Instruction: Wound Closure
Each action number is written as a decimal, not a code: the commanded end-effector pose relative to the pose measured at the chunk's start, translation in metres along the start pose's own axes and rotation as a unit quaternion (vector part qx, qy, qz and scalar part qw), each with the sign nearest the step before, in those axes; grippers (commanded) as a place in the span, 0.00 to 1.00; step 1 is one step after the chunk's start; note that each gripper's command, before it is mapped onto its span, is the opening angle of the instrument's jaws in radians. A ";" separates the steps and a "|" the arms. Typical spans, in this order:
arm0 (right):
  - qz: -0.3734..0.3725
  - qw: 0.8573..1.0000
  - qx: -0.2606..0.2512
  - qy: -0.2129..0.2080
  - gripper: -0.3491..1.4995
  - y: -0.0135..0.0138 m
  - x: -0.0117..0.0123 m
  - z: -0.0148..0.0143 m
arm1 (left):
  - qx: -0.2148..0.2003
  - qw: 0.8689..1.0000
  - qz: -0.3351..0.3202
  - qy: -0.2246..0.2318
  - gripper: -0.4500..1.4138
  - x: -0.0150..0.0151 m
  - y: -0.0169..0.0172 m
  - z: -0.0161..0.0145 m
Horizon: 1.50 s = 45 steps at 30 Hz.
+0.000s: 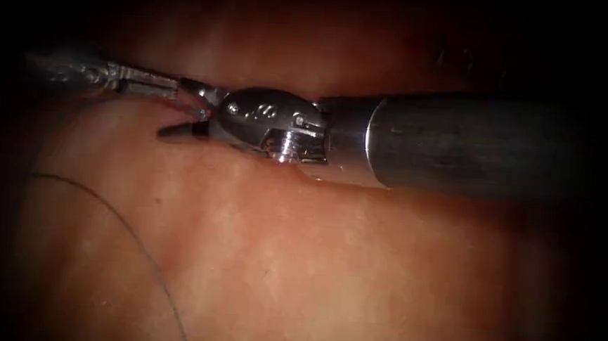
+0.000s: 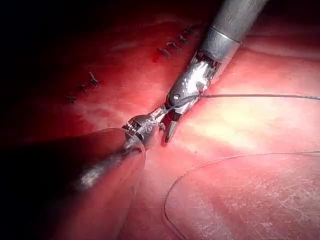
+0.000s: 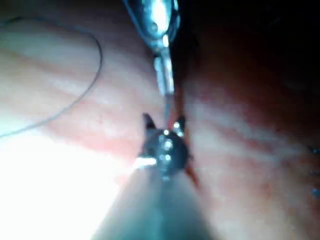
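Observation:
My right tool (image 1: 188, 110) comes in on a thick shaft, its jaws open and pointing left just above the tissue (image 1: 354, 265). From the left, my left tool (image 1: 172, 85) reaches in with thin jaws shut, their tip lying between the right tool's open jaws. In the left wrist view a thread (image 2: 260, 96) runs from the left tool (image 2: 159, 114) across the right tool (image 2: 167, 125) and away, so the left jaws seem shut on it. In the right wrist view a fine strand hangs from the left tool (image 3: 167, 87) down into the right tool (image 3: 164, 121). The right jaws hold nothing.
A slack loop of thread (image 1: 137, 245) lies on the tissue below the tools, the same loop (image 2: 200, 165) curving over the pale surface. A row of finished stitches with short cut ends (image 2: 170, 47) runs along the closed cut behind the tools. No fluid shows on the tissue there.

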 end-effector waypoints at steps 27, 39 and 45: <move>-0.003 1.000 -0.003 0.013 0.97 0.0003 0.0004 0.0039 | 0.002 1.000 0.003 0.006 0.00 0.0006 -0.0005 0.0004; -0.006 0.998 0.041 0.045 0.00 0.0001 0.0010 0.0037 | 0.002 1.000 0.003 0.006 0.00 0.0007 -0.0005 0.0005; -0.010 0.998 0.055 0.042 0.00 -0.0001 0.0011 0.0040 | 0.002 1.000 0.003 0.006 0.00 0.0007 -0.0004 0.0005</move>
